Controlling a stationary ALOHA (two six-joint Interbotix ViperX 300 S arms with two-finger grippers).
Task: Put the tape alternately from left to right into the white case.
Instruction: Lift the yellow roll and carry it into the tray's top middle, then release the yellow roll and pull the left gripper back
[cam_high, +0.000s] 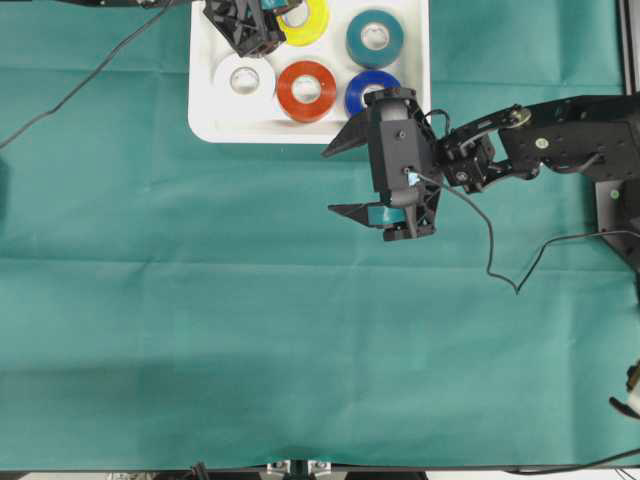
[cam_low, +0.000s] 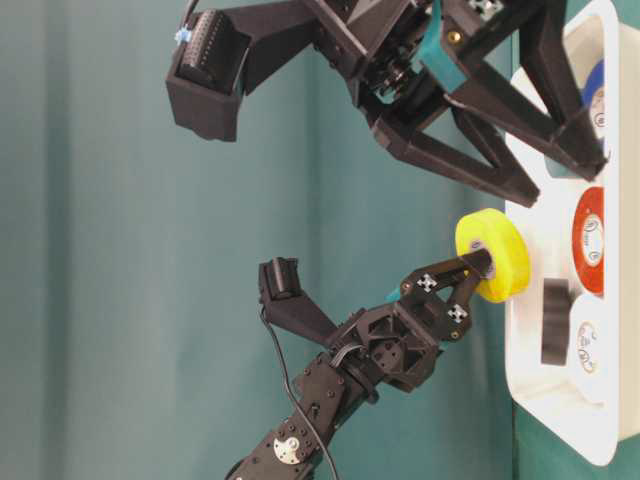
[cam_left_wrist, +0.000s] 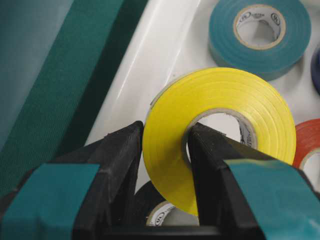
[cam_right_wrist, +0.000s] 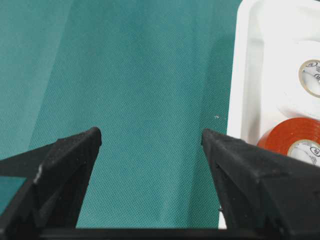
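Yellow roll (cam_left_wrist: 220, 135) clenched in left gripper (cam_left_wrist: 165, 145) over white case (cam_high: 205, 110); right gripper (cam_high: 345, 180) released.

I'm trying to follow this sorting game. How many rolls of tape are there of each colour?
white tape: 1
red-orange tape: 1
blue tape: 1
teal tape: 1
yellow tape: 1
black tape: 1
Total: 6 rolls
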